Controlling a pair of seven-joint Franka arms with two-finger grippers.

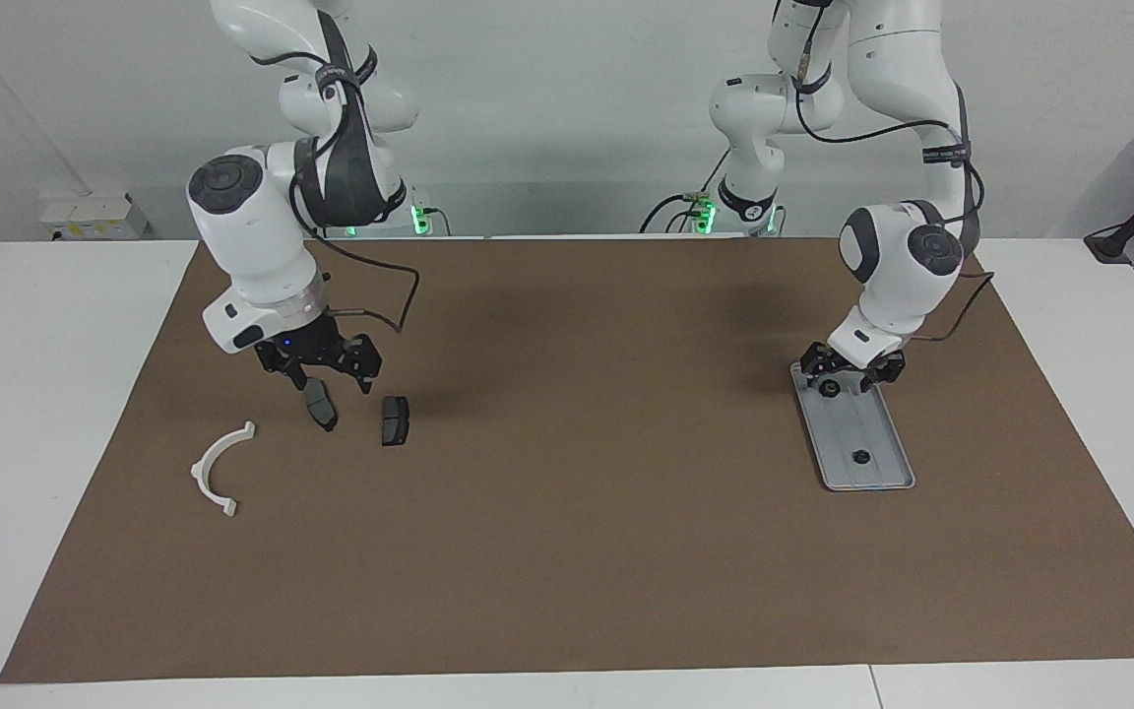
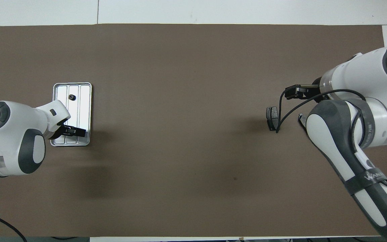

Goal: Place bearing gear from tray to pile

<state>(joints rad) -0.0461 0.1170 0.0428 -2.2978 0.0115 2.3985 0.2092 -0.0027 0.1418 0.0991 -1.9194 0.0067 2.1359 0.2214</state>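
The silver tray [image 1: 874, 428] lies on the brown mat toward the left arm's end, and shows in the overhead view [image 2: 83, 101]. One small dark gear [image 1: 860, 457] sits on its end farther from the robots, also seen from overhead [image 2: 71, 97]. My left gripper [image 1: 840, 382] is low over the tray's nearer end, around a second dark gear [image 1: 830, 387]. From overhead, the left gripper [image 2: 75, 131] hides that gear. The pile is a white half-ring bracket [image 1: 218, 468] and two grey brake pads [image 1: 395, 420] [image 1: 323, 409]. My right gripper [image 1: 326, 379] is open well above the pads.
A brown mat [image 1: 577, 551] covers most of the white table. From overhead one brake pad [image 2: 273, 117] shows beside the right gripper [image 2: 294, 91]. The right arm hides the bracket and most of the other pad there. A loose cable hangs from the right wrist.
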